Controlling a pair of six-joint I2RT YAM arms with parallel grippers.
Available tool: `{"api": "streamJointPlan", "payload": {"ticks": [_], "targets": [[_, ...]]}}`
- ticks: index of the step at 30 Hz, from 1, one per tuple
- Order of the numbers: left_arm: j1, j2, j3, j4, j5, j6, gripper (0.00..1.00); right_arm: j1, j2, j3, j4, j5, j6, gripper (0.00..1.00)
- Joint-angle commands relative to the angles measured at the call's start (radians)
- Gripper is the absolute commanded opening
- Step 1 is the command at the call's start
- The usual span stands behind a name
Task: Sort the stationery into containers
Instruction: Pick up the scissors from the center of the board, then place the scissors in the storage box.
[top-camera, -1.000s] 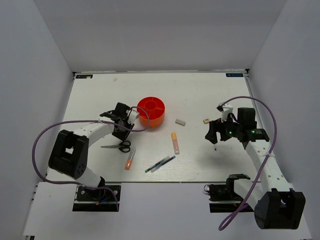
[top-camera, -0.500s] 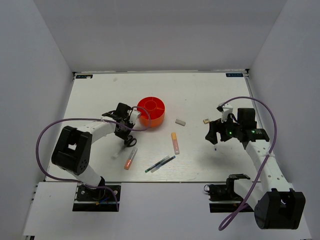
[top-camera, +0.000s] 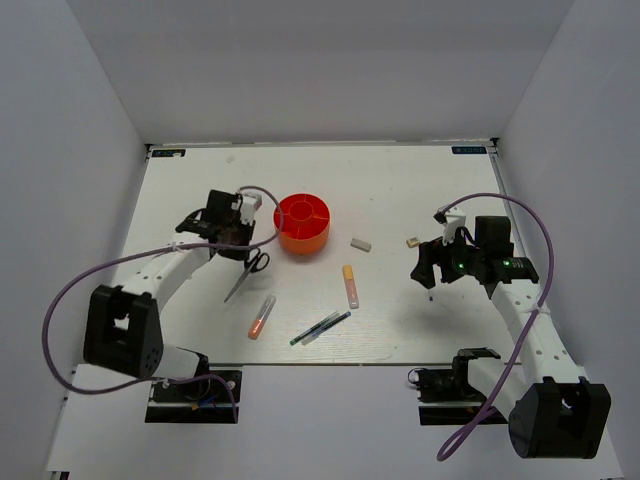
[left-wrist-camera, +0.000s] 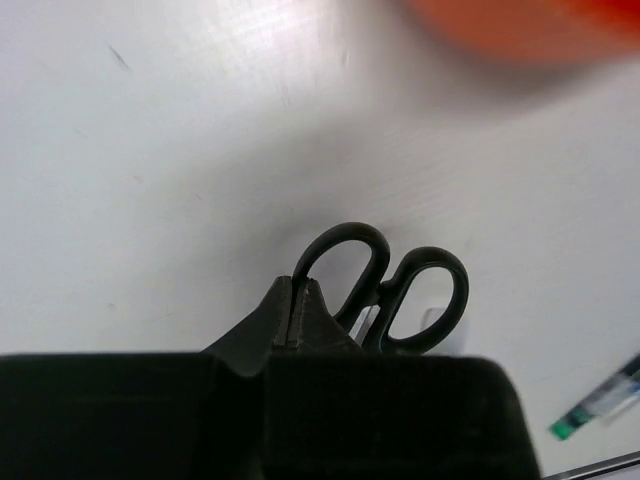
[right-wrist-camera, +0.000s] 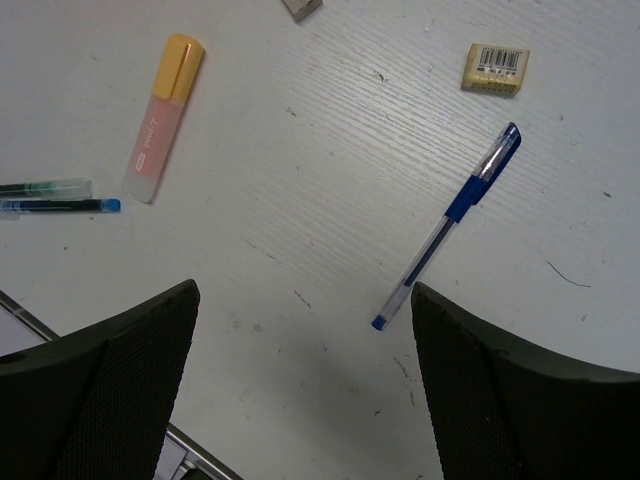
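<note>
left pincer (left-wrist-camera: 297, 315) clamped shut on the black scissors (top-camera: 255, 263), seemingly held off the surface just beside the orange organiser (top-camera: 303, 234), likely to drop them in; right pincer (right-wrist-camera: 303, 300) wide open and empty above a blue pen (right-wrist-camera: 447, 225).

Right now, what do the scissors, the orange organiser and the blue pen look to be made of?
The scissors: handles look like matte black plastic, moulded into smooth loops; the blades are too blurred to tell. The orange organiser: probably moulded plastic, going by its uniform bright colour and smooth wall. The blue pen: clear plastic barrel showing the ink tube, with a blue cap and a shiny, possibly metal, part near it.
</note>
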Motion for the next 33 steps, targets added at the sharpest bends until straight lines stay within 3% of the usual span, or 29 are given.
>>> {"api": "streamJointPlan", "payload": {"ticks": [1,5,13,21,33], "targets": [[0.02,-0.188,0.125,0.117,0.136,-0.164,0.0,-0.004,-0.02,0.037,0.002,-0.01,-0.005,0.88],[0.022,-0.201,0.15,0.262,0.189,-0.301,0.0,-0.005,-0.02,0.037,0.002,-0.009,-0.001,0.88],[0.027,-0.135,0.084,0.823,0.135,-0.5,0.0,-0.005,-0.017,0.034,0.001,-0.019,-0.002,0.88],[0.045,0.018,0.153,1.002,0.103,-0.519,0.0,-0.004,0.003,0.034,0.002,-0.029,-0.005,0.88],[0.056,0.187,0.192,1.079,0.077,-0.516,0.0,-0.004,0.043,0.034,-0.007,-0.043,-0.01,0.88]]}}
